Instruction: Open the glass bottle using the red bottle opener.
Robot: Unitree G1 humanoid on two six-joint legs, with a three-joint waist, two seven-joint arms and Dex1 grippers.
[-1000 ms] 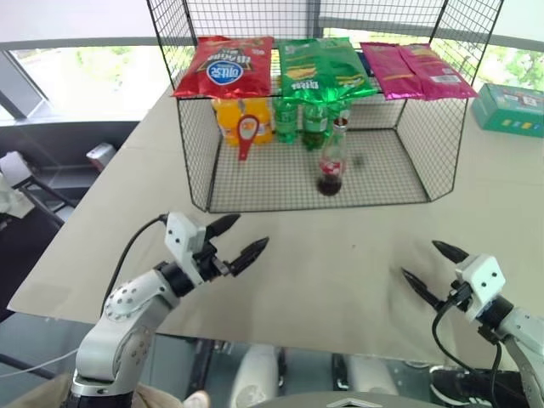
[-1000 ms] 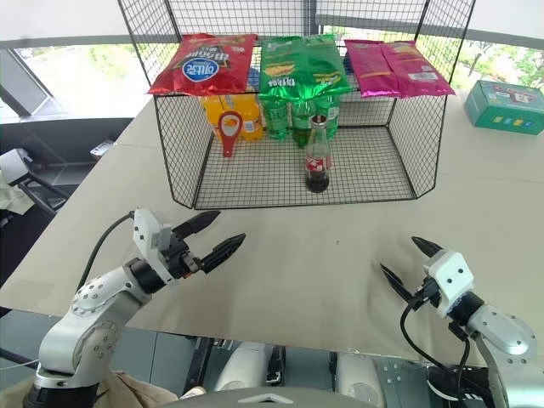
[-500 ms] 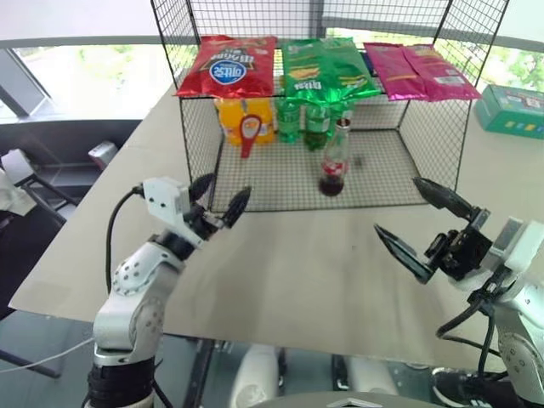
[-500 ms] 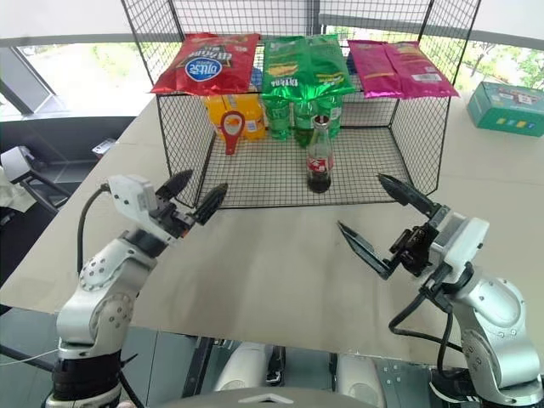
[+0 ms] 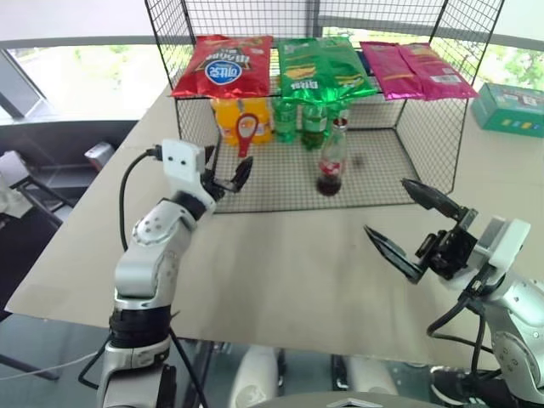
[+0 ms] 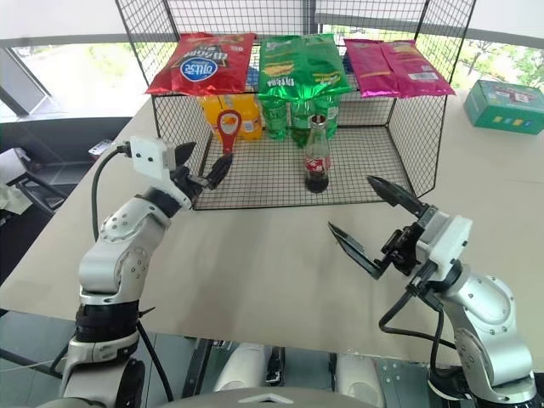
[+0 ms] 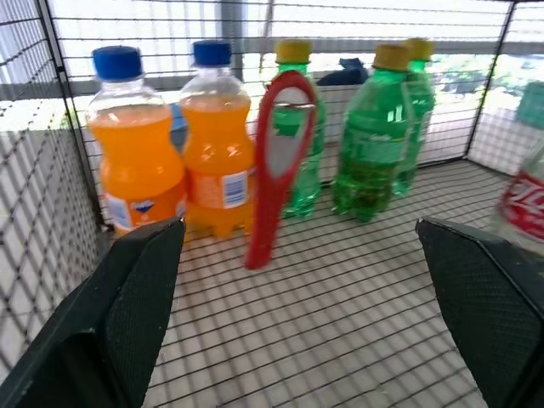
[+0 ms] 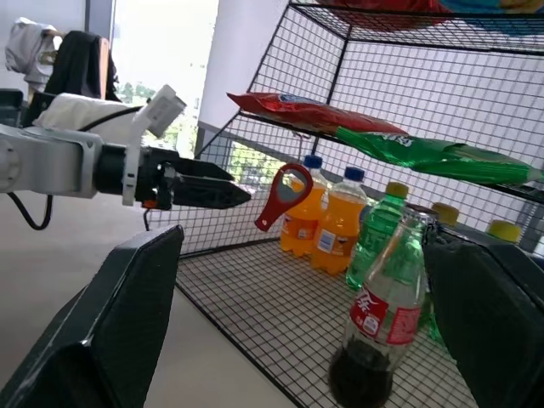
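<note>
1. Black wire rack (image 5: pixel 442 161) on the table (image 5: pixel 280 280): chip bags across its top shelf, orange soda bottles (image 7: pixel 170 153) and green soda bottles (image 7: pixel 374 144) at the back.
2. Glass bottle (image 5: pixel 331 161): upright on the rack floor, near the front, uncapped state not discernible.
3. Red bottle opener (image 7: pixel 276 161): ring head up, before the orange bottles.
4. Left gripper (image 5: pixel 225 180): fingers spread, empty, at the rack's front left, near the opener.
5. Right gripper (image 5: pixel 412 225): fingers spread wide, empty, above the table in front of the rack.

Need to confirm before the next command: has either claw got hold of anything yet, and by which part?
Nothing is held. The left claw and right claw are open, apart from the small red ring-headed bottle opener.
</note>
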